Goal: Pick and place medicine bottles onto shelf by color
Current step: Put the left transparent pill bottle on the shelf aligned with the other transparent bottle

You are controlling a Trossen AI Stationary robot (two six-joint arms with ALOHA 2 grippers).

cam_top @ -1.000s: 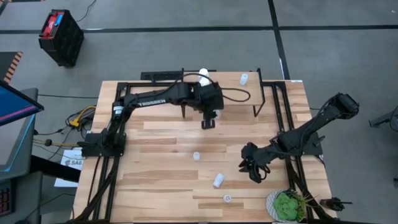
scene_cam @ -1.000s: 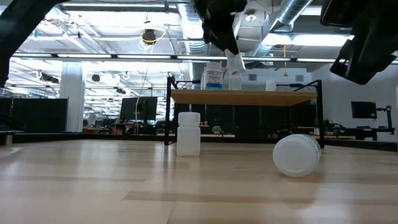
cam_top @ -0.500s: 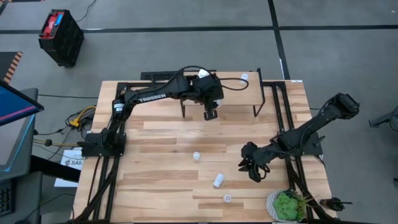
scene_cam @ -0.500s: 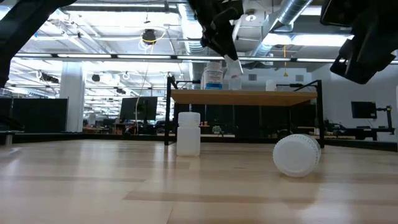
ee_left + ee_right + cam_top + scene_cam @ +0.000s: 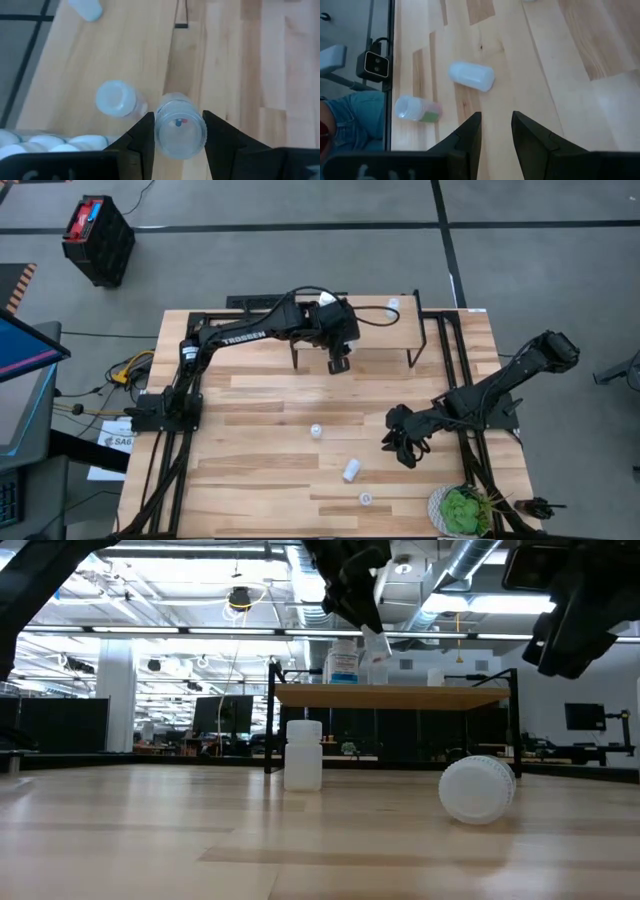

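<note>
Above the shelf (image 5: 370,320), left gripper (image 5: 178,131) clamps a pale blue bottle (image 5: 180,132).

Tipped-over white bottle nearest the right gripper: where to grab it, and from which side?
Take the white bottle at mid-body, from straight above, fingers closing across its curved sides. It lies on its side on the tabletop, so the cap offers no top grip and it may roll. The open right gripper is nearest; the left gripper holds a pale bottle at the shelf.
</note>
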